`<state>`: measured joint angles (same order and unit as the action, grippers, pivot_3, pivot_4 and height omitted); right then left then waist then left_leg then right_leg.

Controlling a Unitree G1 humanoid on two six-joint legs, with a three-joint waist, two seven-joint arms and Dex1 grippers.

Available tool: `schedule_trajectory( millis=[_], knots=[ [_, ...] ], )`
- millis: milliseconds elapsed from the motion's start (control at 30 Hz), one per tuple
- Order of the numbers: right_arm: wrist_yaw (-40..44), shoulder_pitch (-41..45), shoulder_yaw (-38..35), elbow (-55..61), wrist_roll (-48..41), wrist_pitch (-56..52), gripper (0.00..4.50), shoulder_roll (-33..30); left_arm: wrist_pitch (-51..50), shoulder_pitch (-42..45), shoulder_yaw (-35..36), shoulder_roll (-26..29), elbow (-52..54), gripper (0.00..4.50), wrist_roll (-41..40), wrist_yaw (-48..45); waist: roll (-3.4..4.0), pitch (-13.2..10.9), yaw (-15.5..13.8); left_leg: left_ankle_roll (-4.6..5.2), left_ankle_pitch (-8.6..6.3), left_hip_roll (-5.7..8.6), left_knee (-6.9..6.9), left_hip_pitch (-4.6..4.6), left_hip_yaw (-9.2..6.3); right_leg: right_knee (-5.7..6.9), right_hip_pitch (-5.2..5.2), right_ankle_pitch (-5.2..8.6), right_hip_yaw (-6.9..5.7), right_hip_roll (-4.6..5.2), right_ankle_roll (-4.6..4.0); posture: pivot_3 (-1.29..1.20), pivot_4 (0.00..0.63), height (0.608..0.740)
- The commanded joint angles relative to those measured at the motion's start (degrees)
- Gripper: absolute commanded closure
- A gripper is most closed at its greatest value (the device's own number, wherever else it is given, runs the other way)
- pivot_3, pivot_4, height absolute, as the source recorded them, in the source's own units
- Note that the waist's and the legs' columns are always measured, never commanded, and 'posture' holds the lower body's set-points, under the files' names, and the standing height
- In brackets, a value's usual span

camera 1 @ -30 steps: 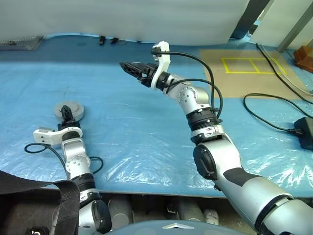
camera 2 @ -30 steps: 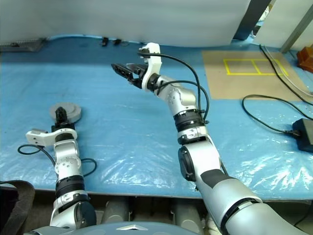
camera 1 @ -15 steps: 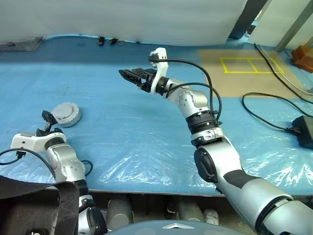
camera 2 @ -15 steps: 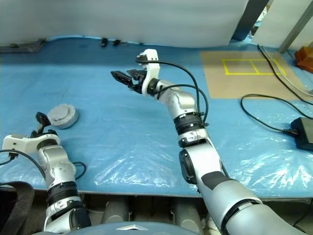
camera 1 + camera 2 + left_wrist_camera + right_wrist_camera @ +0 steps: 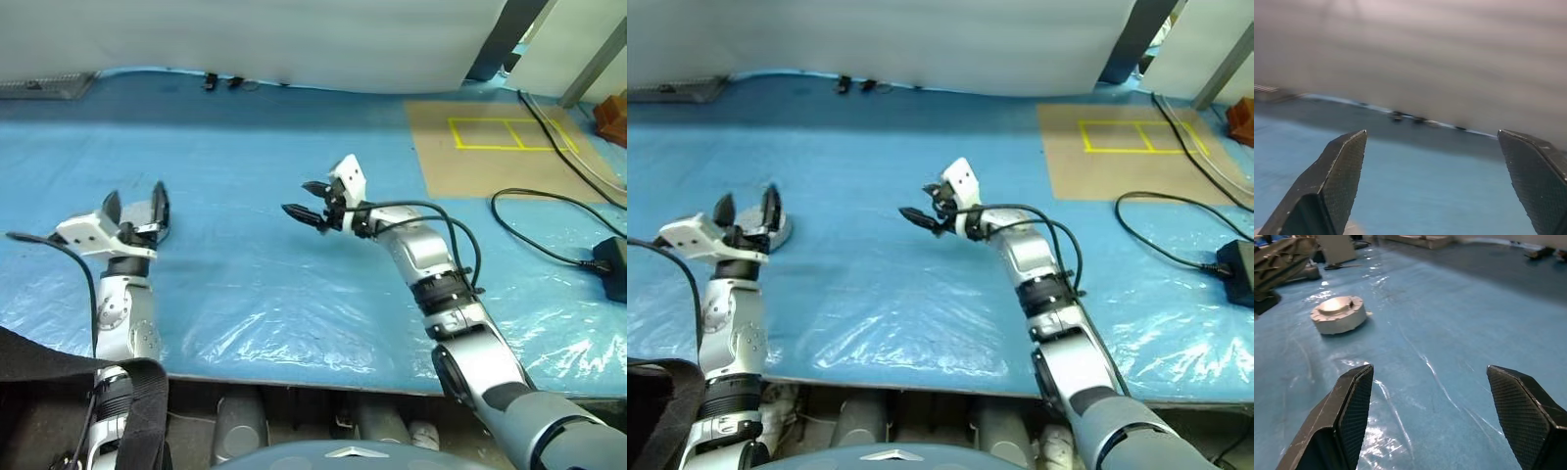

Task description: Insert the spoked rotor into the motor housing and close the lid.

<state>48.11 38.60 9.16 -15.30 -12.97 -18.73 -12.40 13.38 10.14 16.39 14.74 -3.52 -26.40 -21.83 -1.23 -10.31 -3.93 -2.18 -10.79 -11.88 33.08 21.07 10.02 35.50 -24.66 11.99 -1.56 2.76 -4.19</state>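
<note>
Blue plastic sheeting (image 5: pixel 245 245) covers the table in the head views; the left gripper (image 5: pixel 136 208) is raised at the left, its jaws spread and empty, the grey motor housing (image 5: pixel 781 227) partly hidden just behind it. Right gripper (image 5: pixel 306 201) hovers mid-table, jaws apart, empty. Left wrist view: black fingertips (image 5: pixel 1344 161) wide apart before a pale wall (image 5: pixel 1449 58). Right wrist view: the housing, lid on, lies on the sheeting well beyond the parted fingertips (image 5: pixel 1354 401).
</note>
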Motion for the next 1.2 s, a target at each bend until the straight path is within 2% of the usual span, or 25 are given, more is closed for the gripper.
schedule_trajectory(
  millis=[33, 100, 267, 367, 667, 1033, 1200],
  knots=[
    [3.71, -2.01, -0.39, 6.29, -2.44, -0.53, 0.30, -2.26, -1.76, -1.24, -2.40, 2.95, 5.37, 0.00, -1.26, -6.69, 0.00, 0.00, 0.04, 0.00, 0.00, 0.00, 0.00, -0.02, 0.00, 0.00, 0.00, 0.00, 0.00, -0.01, 0.00, 0.00, 0.150, 0.740],
    [4.59, -2.64, -1.31, 7.06, -3.47, -1.86, 0.04, -3.48, -4.55, -2.50, -4.24, 4.57, 7.85, 0.00, -2.46, -10.02, 0.01, 0.00, 0.08, 0.01, 0.00, 0.00, 0.00, -0.07, 0.02, 0.02, 0.01, 0.00, 0.03, -0.01, -0.01, 0.00, 0.150, 0.740],
    [10.42, -5.02, -1.09, 11.02, -7.33, -6.38, 0.04, -7.59, -11.54, -5.44, -8.66, 7.40, 12.05, 0.00, -3.49, -15.43, 0.04, 0.01, -0.06, 0.02, -0.01, 0.00, 0.00, -0.08, 0.05, 0.03, 0.02, 0.01, 0.06, 0.01, -0.01, 0.00, 0.150, 0.740],
    [10.22, -5.72, -0.55, 10.95, -6.41, -5.23, 0.04, -8.12, -11.97, -4.97, -9.85, 7.13, 11.33, 0.00, -2.78, -17.00, 0.04, 0.01, -0.05, 0.02, -0.01, 0.00, 0.00, -0.08, 0.05, 0.02, 0.02, 0.01, 0.06, 0.00, -0.01, 0.00, 0.150, 0.740],
    [8.99, -8.47, -1.78, 15.04, -8.91, -9.28, 0.04, -8.64, -10.97, -4.28, -10.57, 5.73, 7.83, 0.00, 0.57, -17.71, 0.06, 0.02, -0.02, 0.02, -0.01, 0.01, -0.02, -0.05, 0.04, -0.06, 0.03, 0.01, 0.06, -0.01, -0.01, 0.00, 0.150, 0.740],
    [6.19, -8.67, 0.29, 13.82, -6.41, -5.97, 0.04, -7.44, -11.46, -3.80, -9.51, 6.76, 7.44, 0.00, 1.80, -18.01, 0.07, 0.02, 0.00, 0.02, -0.01, 0.01, -0.02, -0.07, 0.04, -0.05, 0.03, 0.01, 0.06, -0.01, -0.01, 0.00, 0.150, 0.740],
    [7.36, -8.74, 1.16, 14.33, -6.43, -6.20, 0.04, -7.37, -11.51, -4.36, -9.87, 6.16, 8.84, 0.00, 2.41, -16.90, 0.07, 0.02, -0.02, 0.02, -0.01, 0.01, -0.03, -0.06, 0.04, -0.06, 0.03, 0.01, 0.06, 0.00, -0.01, 0.00, 0.150, 0.740]
  ],
)
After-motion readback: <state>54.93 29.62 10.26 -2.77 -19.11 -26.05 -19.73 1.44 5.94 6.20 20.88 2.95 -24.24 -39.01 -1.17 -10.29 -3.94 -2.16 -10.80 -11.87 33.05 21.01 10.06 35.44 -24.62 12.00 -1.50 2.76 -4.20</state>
